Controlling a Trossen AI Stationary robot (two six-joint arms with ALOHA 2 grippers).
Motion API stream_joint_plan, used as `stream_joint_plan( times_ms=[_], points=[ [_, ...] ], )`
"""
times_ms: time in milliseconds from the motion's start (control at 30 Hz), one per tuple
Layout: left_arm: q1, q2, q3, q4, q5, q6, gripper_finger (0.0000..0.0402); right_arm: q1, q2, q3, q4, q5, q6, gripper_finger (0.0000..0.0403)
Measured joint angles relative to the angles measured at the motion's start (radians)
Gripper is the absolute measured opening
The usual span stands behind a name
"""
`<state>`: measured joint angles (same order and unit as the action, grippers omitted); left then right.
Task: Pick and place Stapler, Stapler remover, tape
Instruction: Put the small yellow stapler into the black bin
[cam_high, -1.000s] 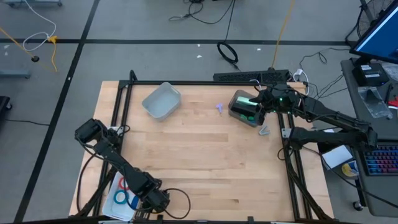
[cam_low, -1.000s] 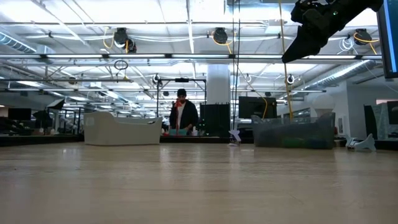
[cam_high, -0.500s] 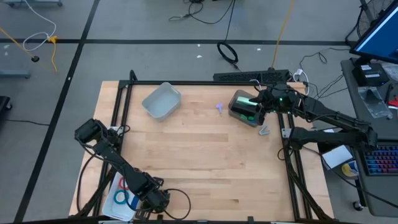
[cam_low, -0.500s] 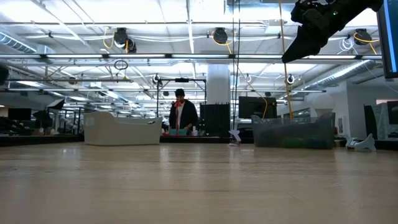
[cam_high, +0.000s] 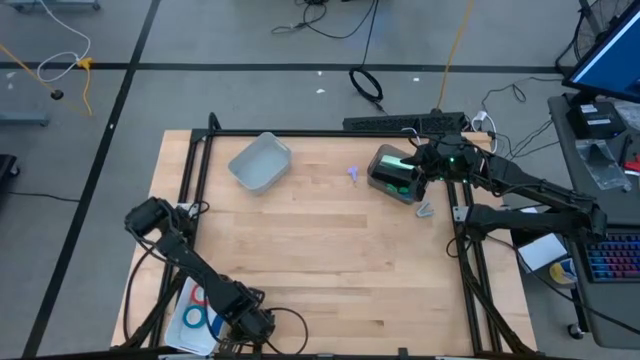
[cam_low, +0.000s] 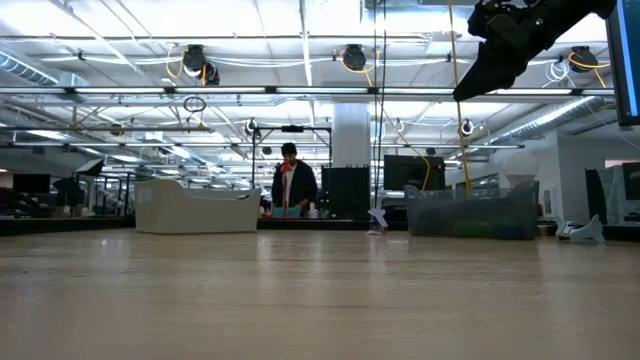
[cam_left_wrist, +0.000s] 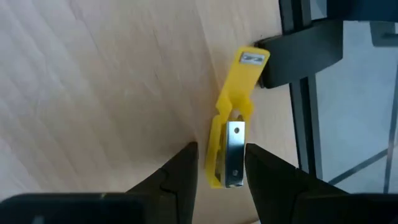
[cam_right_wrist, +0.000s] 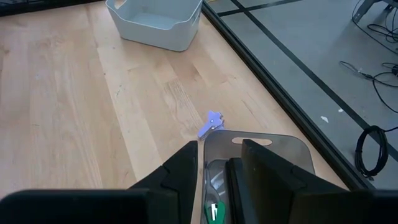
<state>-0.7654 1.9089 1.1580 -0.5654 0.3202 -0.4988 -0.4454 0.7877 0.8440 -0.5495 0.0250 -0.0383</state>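
Two arms in the high view: left hand (cam_high: 250, 322) low at lower left by the tape (cam_high: 203, 318), right hand (cam_high: 418, 168) upper right over a grey bin (cam_high: 392, 172). Low view: desk (cam_low: 320, 300) bare up close. Left wrist view: fingers (cam_left_wrist: 184, 168) spread around a yellow staple remover (cam_left_wrist: 227, 146), apparently not yet pinched; next, squeeze and lift. Right wrist view: fingers (cam_right_wrist: 186, 162) parted above the bin, holding nothing visible.

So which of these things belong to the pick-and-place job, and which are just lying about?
Job: yellow staple remover at the left gripper; purple staple remover; tape rolls; grey bin below the right gripper; white bin.
Lying about: power strip, coiled cable, keyboard; a person beyond the table.
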Motion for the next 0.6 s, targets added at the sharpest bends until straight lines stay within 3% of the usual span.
stream_joint_plan(
  times_ms=[367, 600],
  points=[
    [0.008, 0.024, 0.000, 0.001, -0.004, 0.026, 0.0132, 0.000, 0.000, 0.000, 0.000, 0.000, 0.000, 0.0118],
    [0.016, 0.026, -0.001, -0.001, -0.014, 0.025, 0.0077, 0.000, 0.000, 0.000, 0.000, 0.000, 0.000, 0.0118]
  ],
)
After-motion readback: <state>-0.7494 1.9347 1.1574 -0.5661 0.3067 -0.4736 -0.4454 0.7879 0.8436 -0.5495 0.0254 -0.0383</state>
